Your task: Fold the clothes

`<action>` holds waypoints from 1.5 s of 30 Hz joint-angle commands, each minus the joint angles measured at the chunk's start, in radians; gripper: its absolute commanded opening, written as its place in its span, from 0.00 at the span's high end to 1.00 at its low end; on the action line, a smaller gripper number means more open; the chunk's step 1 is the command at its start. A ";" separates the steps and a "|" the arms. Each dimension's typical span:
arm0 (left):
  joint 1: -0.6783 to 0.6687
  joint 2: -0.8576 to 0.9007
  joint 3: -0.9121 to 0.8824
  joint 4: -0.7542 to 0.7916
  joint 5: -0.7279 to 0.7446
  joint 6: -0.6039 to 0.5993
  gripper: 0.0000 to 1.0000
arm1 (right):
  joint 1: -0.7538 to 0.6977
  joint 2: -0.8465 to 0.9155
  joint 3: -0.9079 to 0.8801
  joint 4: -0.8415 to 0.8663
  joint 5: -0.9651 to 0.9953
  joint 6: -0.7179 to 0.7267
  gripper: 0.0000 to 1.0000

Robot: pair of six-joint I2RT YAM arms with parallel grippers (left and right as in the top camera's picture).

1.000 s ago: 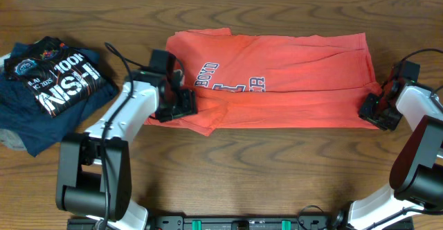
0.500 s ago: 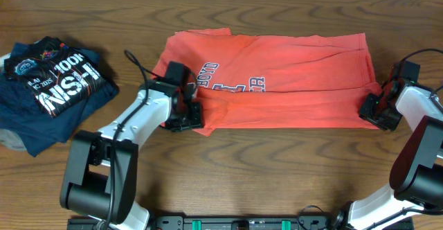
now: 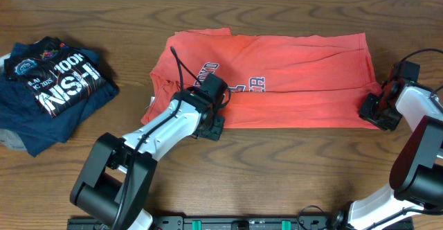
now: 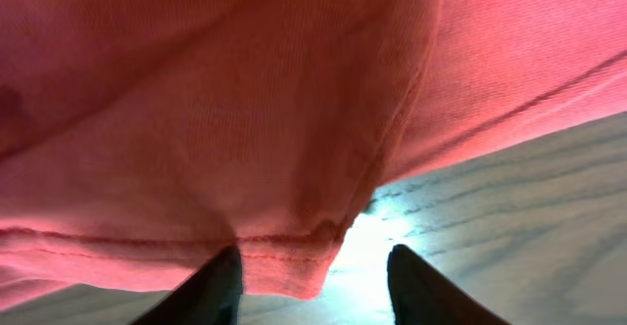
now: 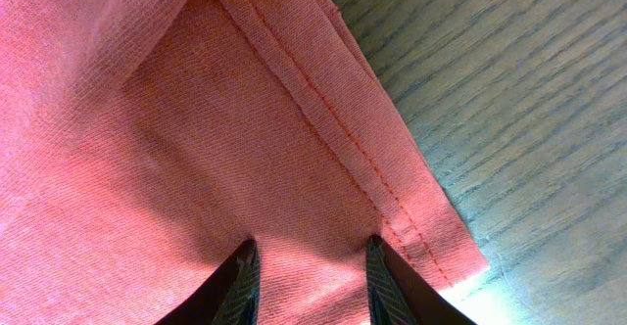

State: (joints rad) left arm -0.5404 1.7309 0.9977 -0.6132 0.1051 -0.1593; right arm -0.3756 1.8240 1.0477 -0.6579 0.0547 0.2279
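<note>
T-shirt: the coral-red T-shirt (image 3: pixel 297 64) lies spread as a wide, wrinkled band across the middle of the tabletop (image 3: pixel 277 174).
Lettering: white block lettering (image 3: pixel 255 85) shows left of the T-shirt's middle. Its near-left part is hidden under the left arm.
Left end of the T-shirt: rumpled, with the cloth drawn in toward the arm.
Left pincer: the left pincer (image 3: pixel 211 125) sits at the T-shirt's near hem, a good way in from the left end. From its own wrist camera the two dark fingers (image 4: pixel 217 288) stand apart. The stitched hem hangs down between them, and a bright strip of tabletop shows between the cloth and the other finger, so nothing is pinched.
Right pincer: the right pincer (image 3: pixel 374 112) is at the T-shirt's near right corner. Up close, its fingers (image 5: pixel 240 284) stand part open over the cloth, which lies flat between them, so it isn't clamped on that corner.
Corner detail: two stitched hems lie stacked one on the other, running off toward the bare wood beside the T-shirt.
Dark shirts: a pile of folded dark shirts (image 3: pixel 52 84) with white print lies well apart from the T-shirt, off its left end.
</note>
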 commanded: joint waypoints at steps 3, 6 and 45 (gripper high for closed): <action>-0.003 0.003 -0.001 0.019 -0.081 0.032 0.75 | 0.002 0.011 -0.021 0.000 0.008 0.003 0.66; -0.003 0.003 -0.001 0.020 -0.080 0.032 0.78 | 0.002 0.011 -0.021 0.000 0.008 0.003 0.65; 0.079 -0.014 0.306 0.080 -0.310 0.028 0.94 | 0.002 0.011 -0.021 -0.003 0.008 0.003 0.65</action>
State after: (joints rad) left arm -0.5007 1.7317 1.2533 -0.5262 -0.1692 -0.1299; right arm -0.3756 1.8240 1.0477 -0.6582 0.0555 0.2279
